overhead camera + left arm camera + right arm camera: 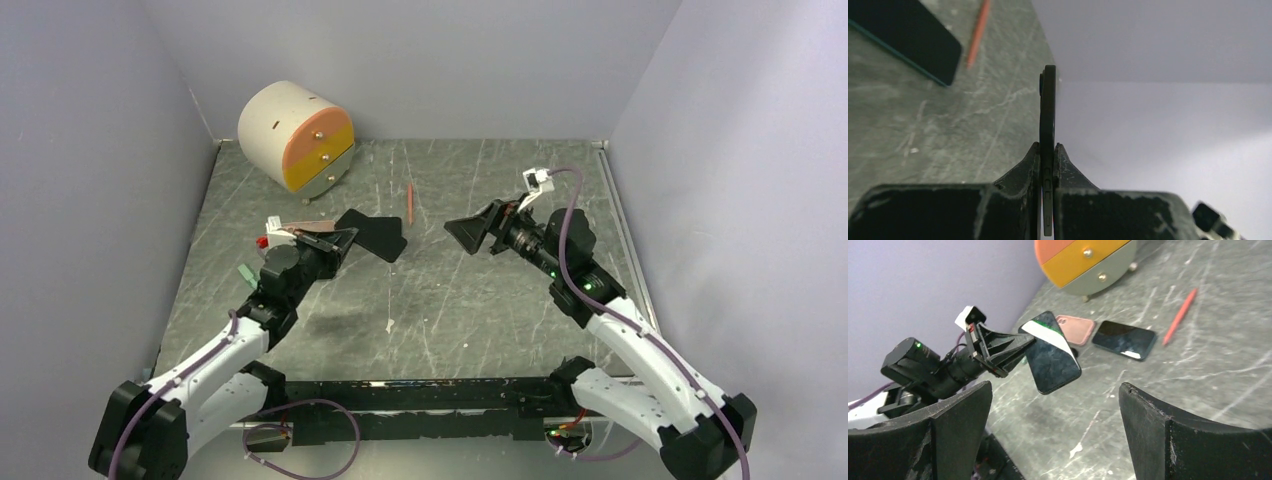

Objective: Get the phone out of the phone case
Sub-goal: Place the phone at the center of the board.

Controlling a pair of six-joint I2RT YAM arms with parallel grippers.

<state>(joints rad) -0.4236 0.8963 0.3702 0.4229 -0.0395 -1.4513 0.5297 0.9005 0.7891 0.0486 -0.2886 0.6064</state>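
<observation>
My left gripper (1048, 146) is shut on a thin black phone (1047, 100), seen edge-on in the left wrist view. The right wrist view shows that phone (1050, 352) held up off the table, glossy face up, in the left gripper (1000, 347). Behind it a pink phone case (1076, 329) lies flat on the table. From above, the left gripper (345, 240) and the phone (380, 237) are left of centre. My right gripper (462, 231) stands wide open to the right of them, apart from the phone, and nothing is between its fingers (1054, 386).
A second dark slab with a teal edge (1124, 339) lies flat to the right of the pink case. A red pencil (410, 203) lies at mid-back. A round cabinet with orange drawers (296, 137) stands in the back left corner. Walls close in three sides.
</observation>
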